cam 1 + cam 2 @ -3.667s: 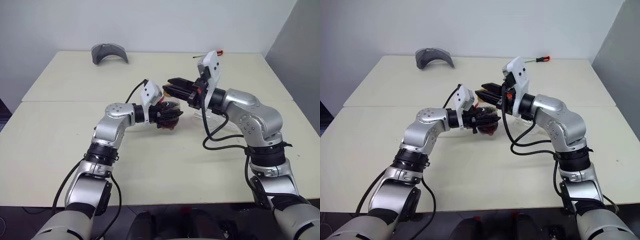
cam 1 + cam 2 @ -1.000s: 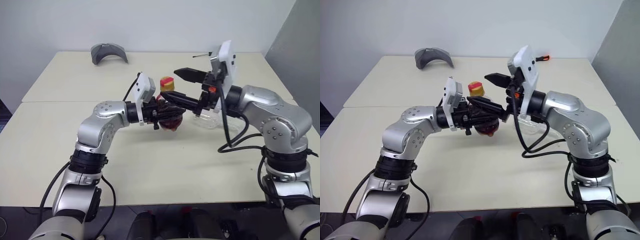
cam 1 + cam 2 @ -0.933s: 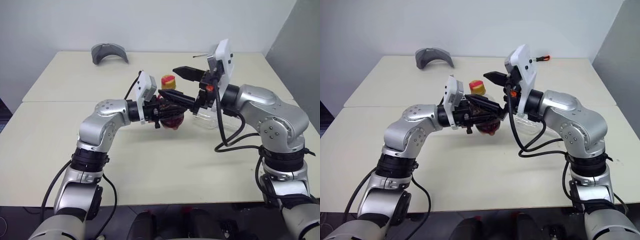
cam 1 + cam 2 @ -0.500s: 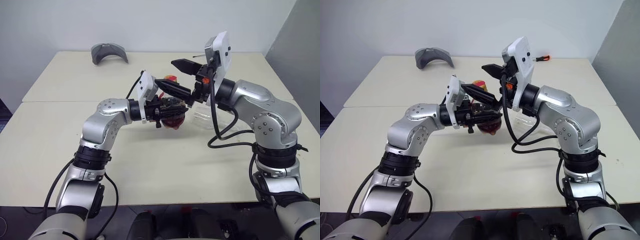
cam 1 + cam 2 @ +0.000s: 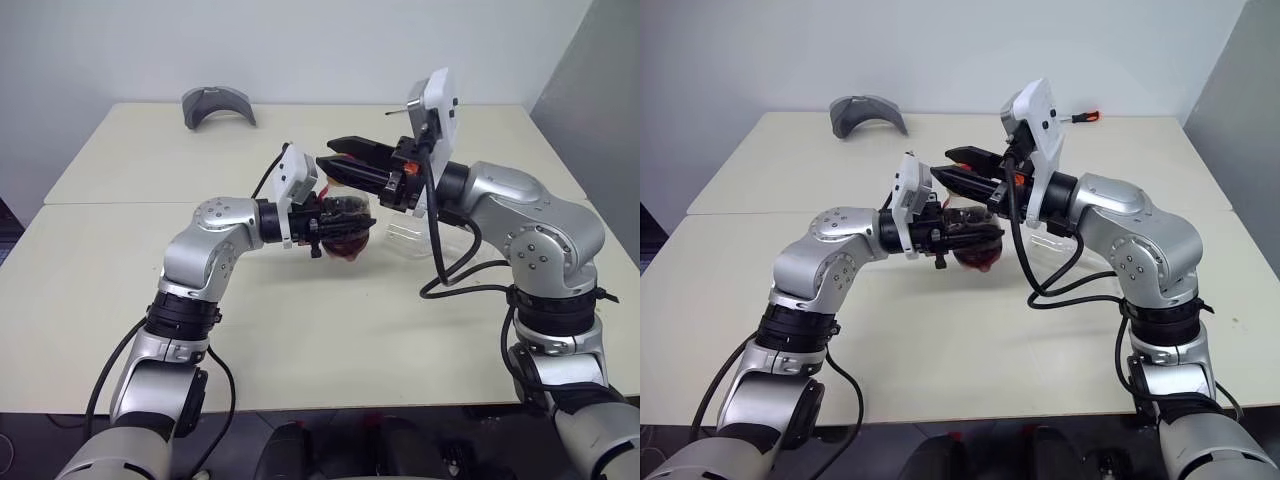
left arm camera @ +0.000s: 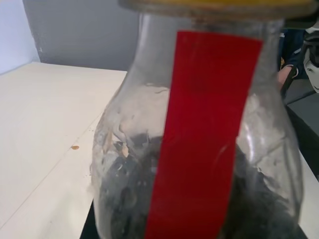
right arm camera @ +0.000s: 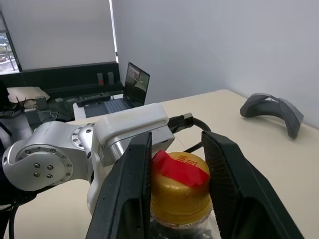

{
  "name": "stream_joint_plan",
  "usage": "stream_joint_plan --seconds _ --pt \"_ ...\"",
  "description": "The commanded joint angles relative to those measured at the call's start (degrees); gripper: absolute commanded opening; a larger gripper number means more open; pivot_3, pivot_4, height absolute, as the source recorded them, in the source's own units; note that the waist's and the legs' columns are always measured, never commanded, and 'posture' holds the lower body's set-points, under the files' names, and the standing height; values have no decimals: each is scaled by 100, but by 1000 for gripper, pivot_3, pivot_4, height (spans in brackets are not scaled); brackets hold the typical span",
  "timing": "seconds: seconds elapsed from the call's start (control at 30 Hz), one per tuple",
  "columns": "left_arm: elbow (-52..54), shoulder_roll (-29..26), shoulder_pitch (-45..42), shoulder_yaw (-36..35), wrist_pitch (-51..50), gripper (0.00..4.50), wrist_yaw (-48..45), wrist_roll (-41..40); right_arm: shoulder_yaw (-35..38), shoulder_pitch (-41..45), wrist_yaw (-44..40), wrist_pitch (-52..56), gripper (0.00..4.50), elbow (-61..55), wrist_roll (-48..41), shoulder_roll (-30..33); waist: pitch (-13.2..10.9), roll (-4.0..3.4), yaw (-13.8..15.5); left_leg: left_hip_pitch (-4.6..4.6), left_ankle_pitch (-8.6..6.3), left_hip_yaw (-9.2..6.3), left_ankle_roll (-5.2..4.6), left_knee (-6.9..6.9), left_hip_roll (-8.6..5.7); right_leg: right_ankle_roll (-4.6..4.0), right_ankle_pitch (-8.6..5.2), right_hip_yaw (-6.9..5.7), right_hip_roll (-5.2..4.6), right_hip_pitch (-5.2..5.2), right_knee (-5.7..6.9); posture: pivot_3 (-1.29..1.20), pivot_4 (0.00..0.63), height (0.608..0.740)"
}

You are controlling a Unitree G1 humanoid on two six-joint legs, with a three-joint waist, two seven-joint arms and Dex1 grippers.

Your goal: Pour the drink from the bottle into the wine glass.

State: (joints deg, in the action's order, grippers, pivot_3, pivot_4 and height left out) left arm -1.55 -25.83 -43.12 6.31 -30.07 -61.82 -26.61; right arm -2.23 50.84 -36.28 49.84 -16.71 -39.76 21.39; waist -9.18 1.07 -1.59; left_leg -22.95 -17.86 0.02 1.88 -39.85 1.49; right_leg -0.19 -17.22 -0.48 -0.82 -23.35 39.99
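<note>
Left eye view, working outward from my side: my left gripper (image 5: pixel 335 222) is clamped tight round the belly of the bottle (image 5: pixel 347 228), holding it upright above the table (image 5: pixel 120 260), near its middle; the drink (image 5: pixel 976 254) shows dark in the lower body; the bottle's long axis runs straight up, so the cap is the topmost part.

Just above, my right gripper (image 5: pixel 345 168) reaches in level from the right, pointing left, directly over the bottle top; that is the relation I care about: cap between the jaws, right arm the only one free to turn it.

Right wrist view confirms it: the yellow-red cap (image 7: pixel 177 181) sits squarely between my two fingers (image 7: pixel 133 191); the jaws stand partly closed, flanking the cap closely on both sides; whether the pads actually bear on it yet I cannot tell.

Farther right, behind my right forearm, the wine glass (image 5: pixel 408 228) is only partly visible; I cannot tell whether it stands or lies.

Far left corner: a grey curved object (image 5: pixel 217 104), well apart.

My judgement: uncapping comes next; pouring has not begun.
</note>
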Motion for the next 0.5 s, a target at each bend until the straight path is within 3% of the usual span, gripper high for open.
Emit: stream_joint_plan --seconds 0.03,0.27,0.5 --pt "787 -70 78 -134 -268 1367 -76 -419 201 284 -786 104 1212 383 -554 71 0 0 -2 0 0 0 -1 0 0 0 0 0 0 0 0 0 150 740" --pt "2071 -366 744 -201 -1110 1345 10 -1177 -319 751 -2629 -30 1212 1302 -642 211 -4 -5 -16 3 -9 -2 -16 2 3 0 0 -1 1 0 0 0 150 740" --pt "2544 -622 878 -461 -1510 1294 307 -1495 -414 1149 -3232 -472 1212 2096 -388 -225 -4 -5 -10 3 -9 -3 -17 0 2 0 0 -2 0 3 0 0 150 740"
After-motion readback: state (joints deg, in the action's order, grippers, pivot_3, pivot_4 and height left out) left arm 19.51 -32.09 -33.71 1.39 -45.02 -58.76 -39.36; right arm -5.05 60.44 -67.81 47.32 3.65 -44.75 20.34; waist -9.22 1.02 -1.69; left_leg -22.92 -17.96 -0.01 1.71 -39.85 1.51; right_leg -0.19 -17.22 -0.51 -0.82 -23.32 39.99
